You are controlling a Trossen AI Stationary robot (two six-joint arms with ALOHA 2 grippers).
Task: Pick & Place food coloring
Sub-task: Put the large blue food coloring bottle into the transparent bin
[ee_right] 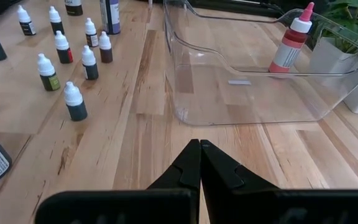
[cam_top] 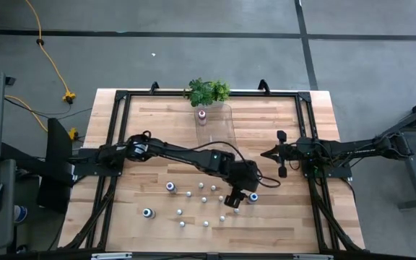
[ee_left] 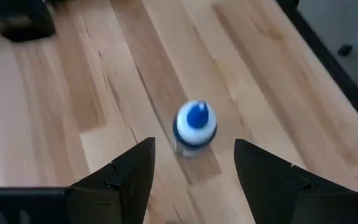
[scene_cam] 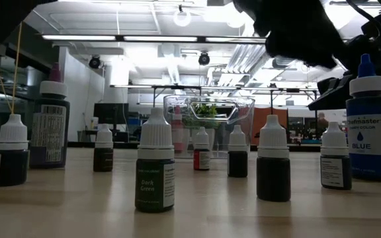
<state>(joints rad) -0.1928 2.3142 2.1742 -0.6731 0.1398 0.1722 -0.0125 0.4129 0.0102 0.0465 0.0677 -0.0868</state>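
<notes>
The food coloring bottles (cam_top: 193, 202) stand upright on their bases on the wooden table's near half. A bigger bottle with a blue tip and white cap (ee_left: 195, 126) stands at the right end of the group (cam_top: 253, 196); its label reads BLUE (scene_cam: 371, 129). My left gripper (ee_left: 194, 144) is open and hovers over this bottle, slanting down, one finger on either side and touching nothing. My right gripper (ee_right: 199, 149) is shut and waits at the table's right side (cam_top: 269, 153). One pink-topped bottle (ee_right: 293, 40) stands in the clear plastic tray (ee_right: 247, 93).
The clear tray (cam_top: 215, 123) sits at the table's far middle, with a green plant (cam_top: 208, 92) behind it. Two more bigger bottles (cam_top: 170, 187) (cam_top: 148, 212) stand at the group's left. Small white-capped bottles (scene_cam: 155, 162) stand spread out with gaps between them on the table's near half.
</notes>
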